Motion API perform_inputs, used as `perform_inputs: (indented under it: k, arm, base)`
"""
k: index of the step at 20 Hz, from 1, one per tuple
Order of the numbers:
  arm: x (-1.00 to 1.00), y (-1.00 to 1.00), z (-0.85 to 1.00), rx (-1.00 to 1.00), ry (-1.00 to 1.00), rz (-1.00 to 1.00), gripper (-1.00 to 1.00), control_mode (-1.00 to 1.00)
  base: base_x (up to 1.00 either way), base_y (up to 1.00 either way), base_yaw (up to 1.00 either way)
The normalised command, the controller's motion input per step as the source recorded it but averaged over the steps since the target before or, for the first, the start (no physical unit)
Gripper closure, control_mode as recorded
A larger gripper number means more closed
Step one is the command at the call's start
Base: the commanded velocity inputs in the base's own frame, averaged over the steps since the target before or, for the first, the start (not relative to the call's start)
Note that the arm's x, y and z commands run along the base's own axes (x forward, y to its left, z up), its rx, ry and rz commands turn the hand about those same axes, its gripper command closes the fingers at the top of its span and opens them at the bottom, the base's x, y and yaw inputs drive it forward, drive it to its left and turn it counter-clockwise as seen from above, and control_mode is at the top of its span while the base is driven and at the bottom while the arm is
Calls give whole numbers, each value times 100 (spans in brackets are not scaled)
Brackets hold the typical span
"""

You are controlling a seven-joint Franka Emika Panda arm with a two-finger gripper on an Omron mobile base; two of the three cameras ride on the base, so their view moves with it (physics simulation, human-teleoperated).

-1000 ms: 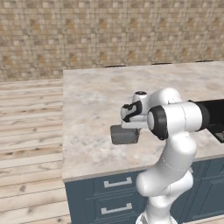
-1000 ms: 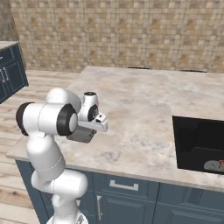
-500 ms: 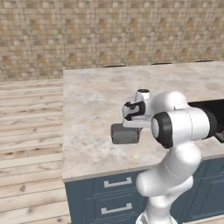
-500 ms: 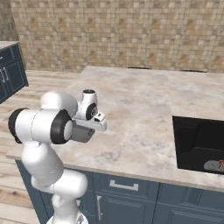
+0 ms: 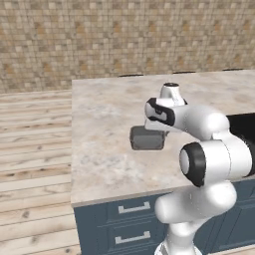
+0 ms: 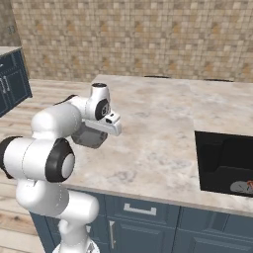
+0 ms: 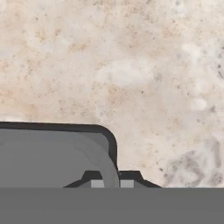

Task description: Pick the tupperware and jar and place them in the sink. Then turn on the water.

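The tupperware (image 5: 146, 138) is a small grey box with rounded corners, and it hangs a little above the marble counter (image 5: 104, 164) near its left front part. My gripper (image 5: 157, 130) comes down from above and is shut on the box's right wall. In the right base view the tupperware (image 6: 90, 137) sits under the gripper (image 6: 102, 134). The hand view has both fingertips pinching the rim of the tupperware (image 7: 52, 153), with the gripper (image 7: 111, 183) at its corner. The black sink (image 6: 225, 160) lies far to the right. The jar and the water are out of view.
The counter (image 6: 158, 128) stretches between the box and the sink (image 5: 243, 125). A small grey and red object (image 6: 242, 187) lies in the basin's front right. Blue drawers (image 5: 132, 224) run below the counter edge, a tiled wall behind, wooden floor to the left.
The gripper has risen with the tupperware, which now sits higher above the counter. The arm's elbow has swung outward and nearer to the cameras.
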Motion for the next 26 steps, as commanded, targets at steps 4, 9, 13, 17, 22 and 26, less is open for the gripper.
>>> perform_inputs:
  k: [4,9,13,17,22,26]
  arm:
    - [-1,-24,77,0,5,-9,100,-100]
    - [0,-4,15,0,0,-2,100,-100]
    - [0,-2,0,0,0,0,100,-100]
    - [-4,-49,0,2,-1,0,100,-100]
    - [0,0,0,0,0,0,100,100]
    - [0,0,0,0,0,0,100,100]
  base:
    - [0,0,0]
    - [0,0,0]
    - [0,0,0]
    - [0,0,0]
    - [-6,-90,0]
    - [0,-98,0]
